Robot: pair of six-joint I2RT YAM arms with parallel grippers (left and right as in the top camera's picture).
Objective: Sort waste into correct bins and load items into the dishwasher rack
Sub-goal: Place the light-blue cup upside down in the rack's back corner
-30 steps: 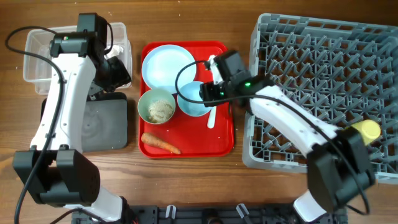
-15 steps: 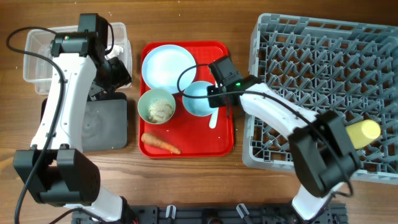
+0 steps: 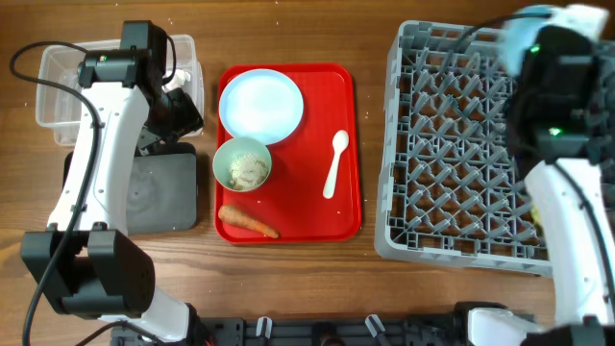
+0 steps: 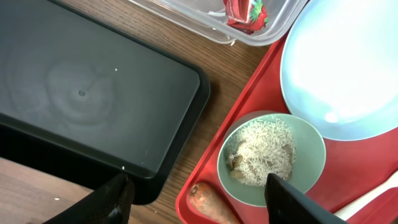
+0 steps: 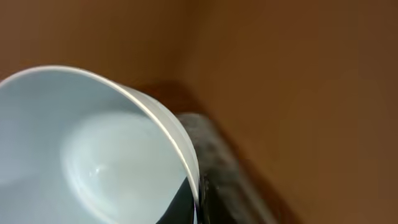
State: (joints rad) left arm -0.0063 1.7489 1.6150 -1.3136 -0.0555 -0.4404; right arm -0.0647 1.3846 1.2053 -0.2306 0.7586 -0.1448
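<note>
My right gripper (image 5: pixel 198 200) is shut on the rim of the light blue bowl (image 5: pixel 93 155), which fills the lower left of the right wrist view. From overhead that arm (image 3: pixel 553 67) is a raised blur over the grey dishwasher rack (image 3: pixel 452 144). On the red serving tray (image 3: pixel 346 216) lie the pale plate (image 3: pixel 259 104), the green bowl of rice scraps (image 3: pixel 242 165), the carrot (image 3: pixel 248 222) and the white spoon (image 3: pixel 333 163). My left gripper (image 4: pixel 202 205) hangs open, empty, above the gap between the black tray (image 4: pixel 81 93) and the green bowl (image 4: pixel 272 155). The red-and-white wrapper (image 4: pixel 244 11) lies in the clear tub (image 3: pixel 58 86).
The black tray (image 3: pixel 159 197) sits in front of the clear tub at the left. The rack takes up the right side, with its front edge near the table's edge. Bare wood runs between the trays and along the front.
My right gripper shut on the light blue bowl's rim, lifted it off the red tray and swung it up to the right over the rack. The left arm has not moved.
</note>
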